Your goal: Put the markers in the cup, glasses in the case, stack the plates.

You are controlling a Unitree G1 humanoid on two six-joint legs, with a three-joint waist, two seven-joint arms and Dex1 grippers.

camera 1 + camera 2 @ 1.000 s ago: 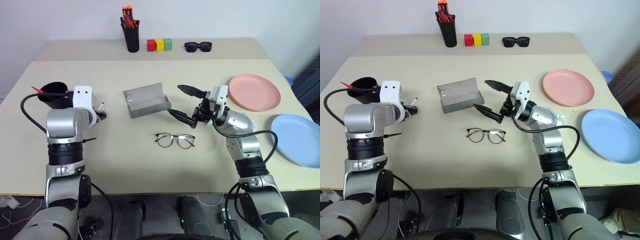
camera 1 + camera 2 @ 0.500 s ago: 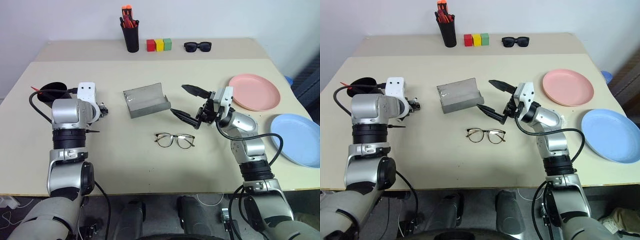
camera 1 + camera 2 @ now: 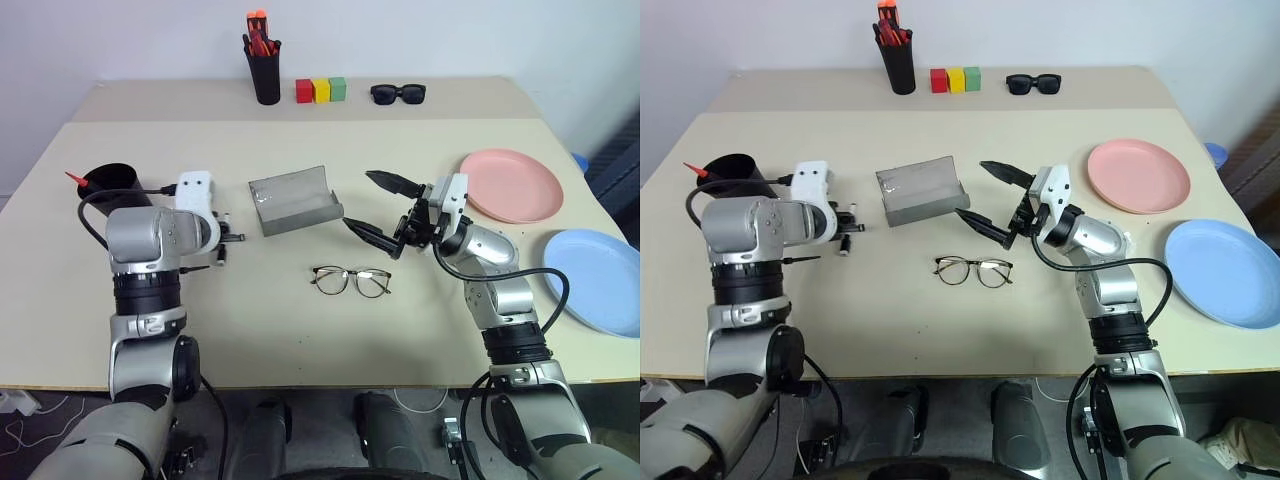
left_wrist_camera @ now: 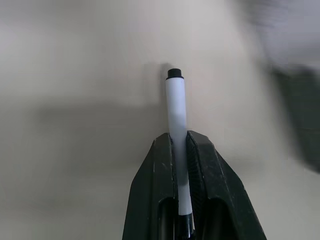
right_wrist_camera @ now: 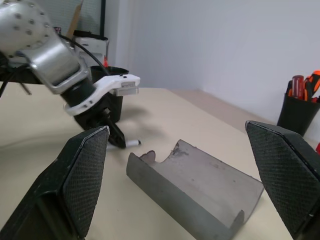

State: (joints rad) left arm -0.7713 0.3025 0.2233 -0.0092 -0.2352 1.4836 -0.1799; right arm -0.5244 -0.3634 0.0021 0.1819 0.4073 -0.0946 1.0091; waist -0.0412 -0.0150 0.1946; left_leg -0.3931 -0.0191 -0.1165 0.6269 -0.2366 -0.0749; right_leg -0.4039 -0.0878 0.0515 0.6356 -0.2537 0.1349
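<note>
The left pincer (image 4: 181, 150) is clamped on the white marker (image 4: 176, 115) (long axis in line with its fingers). The cup (image 3: 112, 185) stands just beside that arm, on its outer side on the worktop (image 3: 300, 330). The right pincer (image 3: 384, 207) gapes wide, empty.

Silver metal arms w/ black joints & cables, white wrist blocks, black two-finger left pincer (image 4: 181, 172).

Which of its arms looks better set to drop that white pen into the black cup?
The left. Its gripper is shut on the white marker, and the black cup stands on that same side, just behind the arm. The right gripper is open with nothing in it, across the table by the grey case.
</note>
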